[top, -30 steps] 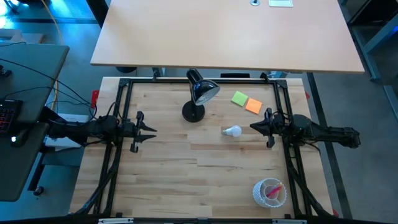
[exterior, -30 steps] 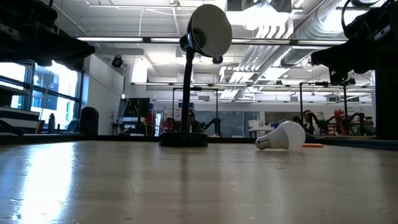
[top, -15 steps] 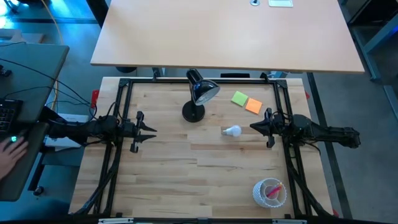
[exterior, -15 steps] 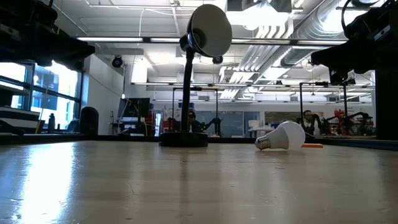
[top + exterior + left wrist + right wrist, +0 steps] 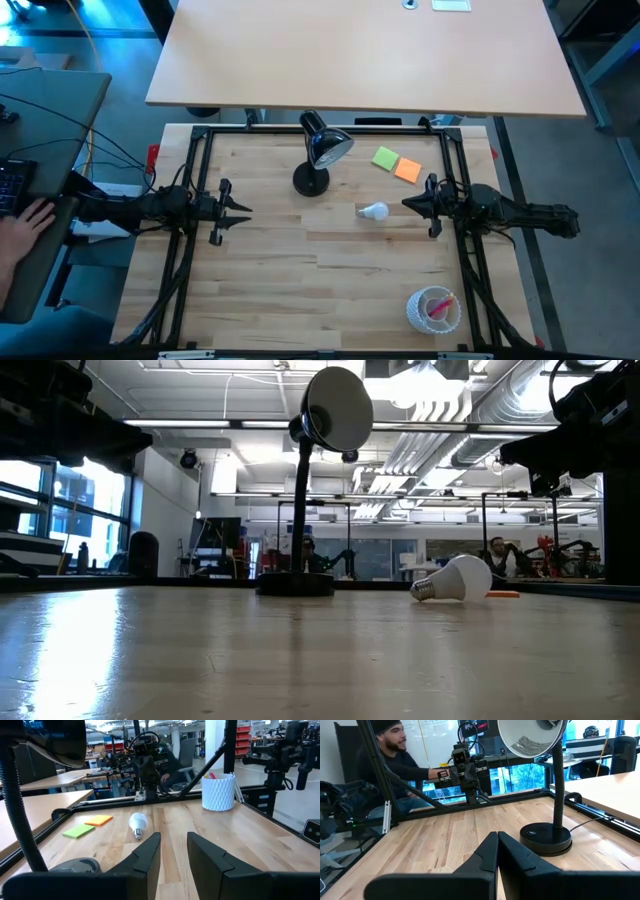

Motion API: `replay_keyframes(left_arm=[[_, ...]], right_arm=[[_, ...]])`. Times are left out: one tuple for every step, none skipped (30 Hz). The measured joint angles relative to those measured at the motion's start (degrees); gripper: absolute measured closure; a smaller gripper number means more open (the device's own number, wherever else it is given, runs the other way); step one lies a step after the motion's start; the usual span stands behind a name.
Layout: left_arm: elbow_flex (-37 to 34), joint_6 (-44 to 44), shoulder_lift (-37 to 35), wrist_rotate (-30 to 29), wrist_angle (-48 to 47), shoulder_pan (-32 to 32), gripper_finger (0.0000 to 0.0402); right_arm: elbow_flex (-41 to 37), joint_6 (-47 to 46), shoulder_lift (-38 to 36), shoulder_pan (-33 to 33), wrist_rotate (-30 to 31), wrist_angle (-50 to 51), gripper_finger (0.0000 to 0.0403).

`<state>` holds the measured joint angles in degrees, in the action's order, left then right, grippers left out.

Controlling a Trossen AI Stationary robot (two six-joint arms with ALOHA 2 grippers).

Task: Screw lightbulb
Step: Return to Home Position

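Lightbulb (image 5: 375, 210) near right gripper (image 5: 406, 204), apart

This is a robotics laboratory in an open industrial hall. Bare ventilation ducts (image 5: 505, 405) and pipes run under the ceiling. The wooden table (image 5: 330, 280) stands inside a black metal frame (image 5: 203, 150). Around it are more tables, other dark rigs (image 5: 282, 750), large windows, and a person (image 5: 390, 755) sitting at a side desk (image 5: 50, 120).
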<state>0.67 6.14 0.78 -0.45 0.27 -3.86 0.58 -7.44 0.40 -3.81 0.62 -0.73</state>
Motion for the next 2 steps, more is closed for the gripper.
replay_keyframes(left_arm=[[0.0, 0.0, 0.0, 0.0, 0.0, 0.0, 0.0312], [0.0, 0.0, 0.0, 0.0, 0.0, 0.0, 0.0312]], right_arm=[[0.0, 0.0, 0.0, 0.0, 0.0, 0.0, 0.0399], [0.0, 0.0, 0.0, 0.0, 0.0, 0.0, 0.0399]])
